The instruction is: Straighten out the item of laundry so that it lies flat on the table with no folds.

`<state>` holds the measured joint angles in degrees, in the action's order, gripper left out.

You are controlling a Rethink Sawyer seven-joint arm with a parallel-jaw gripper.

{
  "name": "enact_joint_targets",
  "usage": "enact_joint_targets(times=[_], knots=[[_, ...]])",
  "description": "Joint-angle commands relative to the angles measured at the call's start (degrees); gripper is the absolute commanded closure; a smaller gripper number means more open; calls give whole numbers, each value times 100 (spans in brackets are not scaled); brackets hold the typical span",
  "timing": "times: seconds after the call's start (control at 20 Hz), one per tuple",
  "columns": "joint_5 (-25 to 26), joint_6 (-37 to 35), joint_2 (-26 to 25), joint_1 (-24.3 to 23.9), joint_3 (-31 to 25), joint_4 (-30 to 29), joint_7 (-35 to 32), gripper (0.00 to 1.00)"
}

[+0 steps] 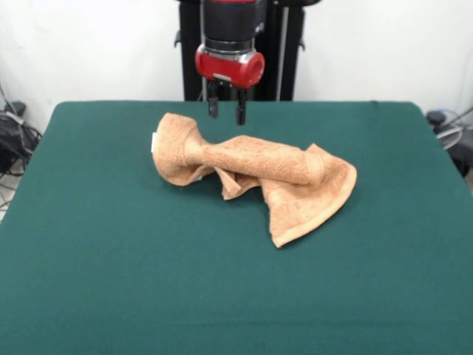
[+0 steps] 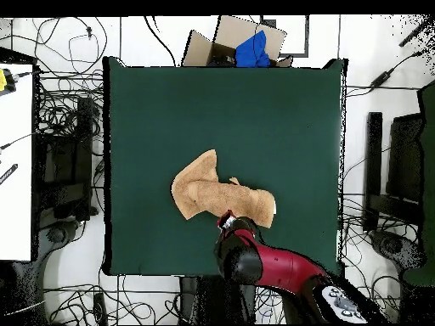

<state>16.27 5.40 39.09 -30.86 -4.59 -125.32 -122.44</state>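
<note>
The gripper's [image 1: 226, 111] two dark fingers [image 1: 213, 108] hang parted with a narrow gap between them, holding nothing and touching nothing; their tips sit above and just behind the towel's twisted middle. Above them is the red wrist [image 1: 230, 66] of the arm [image 2: 280, 267]. The light-orange terry towel [image 1: 255, 174] lies crumpled near the centre of the green table [image 1: 111, 281], rolled into a rope across its middle, one end bunched with a small white tag [image 1: 154, 142], the other end fanned out flat.

Bright, even light; soft shadows, no glare.
</note>
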Motion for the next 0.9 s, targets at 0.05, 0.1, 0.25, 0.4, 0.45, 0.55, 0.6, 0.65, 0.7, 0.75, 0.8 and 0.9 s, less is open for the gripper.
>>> enact_joint_targets(times=[0.05, 0.1, 0.25, 0.4, 0.45, 0.55, 0.6, 0.65, 0.7, 0.75, 0.8, 0.9], knots=[[520, -75, -119, -335, -868, 303, -113, 0], [593, -151, -126, -399, -915, 345, -51, 0], [738, -209, -131, -445, -915, 420, -8, 0], [793, -627, 43, -571, -1034, 439, 146, 0], [803, -712, 81, -615, -1078, 420, 162, 0], [805, -944, 148, -747, -1217, 362, 231, 0], [812, -1019, 180, -794, -1268, 329, 249, 0], [826, -1103, 219, -837, -1318, 298, 282, 0], [840, -1186, 259, -881, -1369, 267, 315, 0], [853, -1259, 275, -921, -1410, 246, 340, 0], [887, -1317, 306, -975, -1462, 196, 366, 0], [913, -1556, 420, -1016, -1518, 168, 487, 0]])
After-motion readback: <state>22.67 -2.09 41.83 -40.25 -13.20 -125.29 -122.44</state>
